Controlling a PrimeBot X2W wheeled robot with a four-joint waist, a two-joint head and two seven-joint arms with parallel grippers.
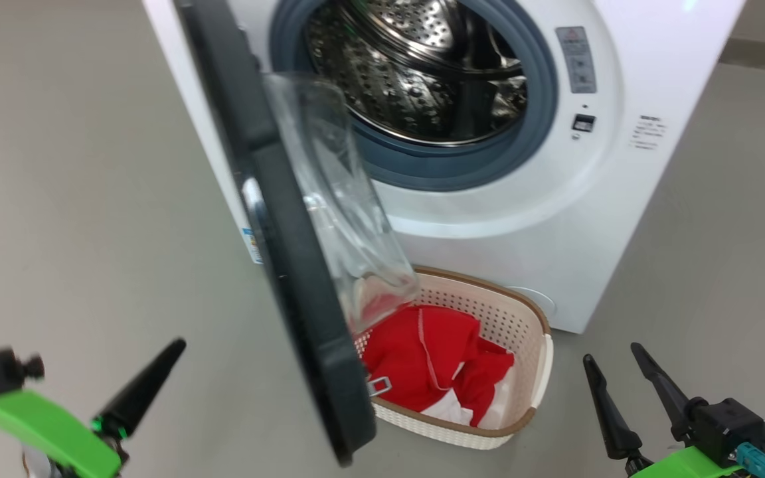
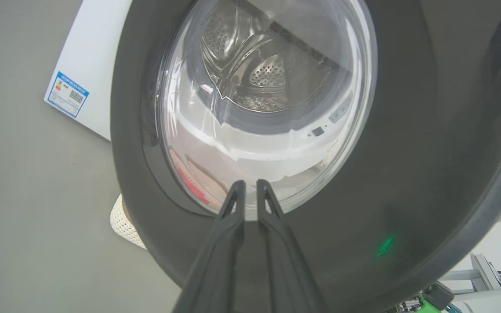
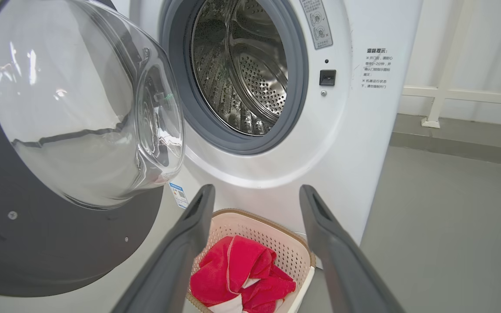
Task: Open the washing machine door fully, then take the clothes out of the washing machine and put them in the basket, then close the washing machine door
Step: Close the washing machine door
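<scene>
Obs. The washing machine door (image 1: 289, 265) is standing swung out from the washing machine (image 1: 555, 219), hinged on the machine's left side. In the head view it is presenting almost edge-on, its plane running from the hinge out toward the robot. The black outer face is facing the robot's left. The glass bowl is bulging right, toward the mouth of the drum (image 1: 416, 73), where nothing red is showing. The clothes (image 1: 435, 358) are lying heaped in the basket (image 1: 509, 318), which is sitting on the floor (image 1: 57, 199) at the foot of the machine's front, just beside the door's lower edge.

Left tool (image 2: 250, 184): fingers are lying nearly together, only a thin slit between them, gripping nothing. It is pointing straight at the outer face, low on the window. The head view is showing a strip of floor between its tip and the door, so I am judging it near but not touching.

Right tool (image 1: 611, 353): fingers are standing wide apart, empty, hanging right of the basket on the door's inner side.

Judgement: unloading is looking complete and closing the door is what is remaining. The deciding relation is that the door is lying to the right of the left tool, broadside to it. A rightward push on the outer face, far from the hinge, should be swinging it shut. The left arm is the nearer one and is sitting on the correct side. The right arm is standing on the inner side.
</scene>
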